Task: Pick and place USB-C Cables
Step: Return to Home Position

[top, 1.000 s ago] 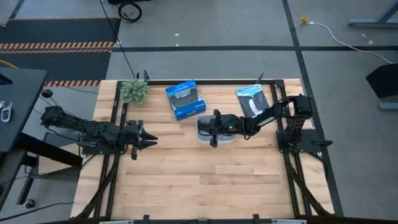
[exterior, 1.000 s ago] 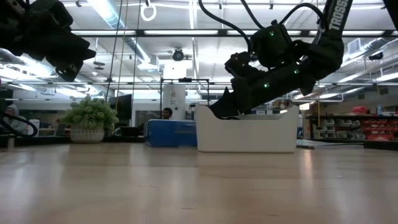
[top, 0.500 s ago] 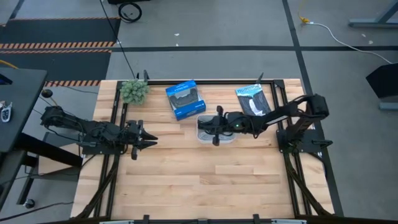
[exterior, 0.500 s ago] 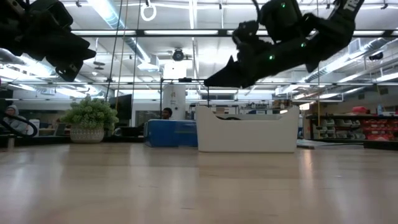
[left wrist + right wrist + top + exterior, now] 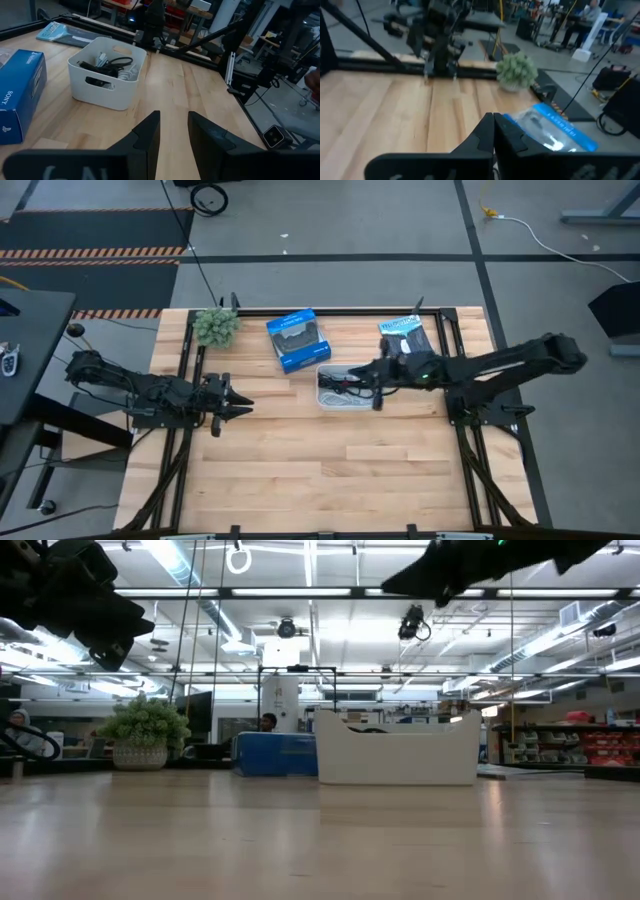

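Observation:
The USB-C cables (image 5: 338, 387) lie bundled in a white bin (image 5: 322, 395) at the table's far middle. In the left wrist view, black cables (image 5: 114, 65) and a white one (image 5: 102, 58) show above the bin's wall (image 5: 102, 92). My right gripper (image 5: 356, 380) hangs high above the bin, fingers shut (image 5: 493, 126) with nothing between them. In the low view it is near the top edge (image 5: 392, 585), well clear of the bin's rim (image 5: 395, 722). My left gripper (image 5: 246, 410) waits above the table's left half, open (image 5: 174, 131), pointing at the bin.
A blue box (image 5: 298, 340) lies left of the bin toward the far edge, with a small potted plant (image 5: 215, 327) at the far left corner. A black-and-white packet (image 5: 407, 340) lies far right. Dark frame rails (image 5: 455, 380) run along the sides. Bare wood (image 5: 330, 470) fills the near half.
My right gripper has risen out of the white bin and drawn back toward the table's right edge, tipping slightly upward to nearly level. Its arm has stretched out to the right. The cables stay in the bin.

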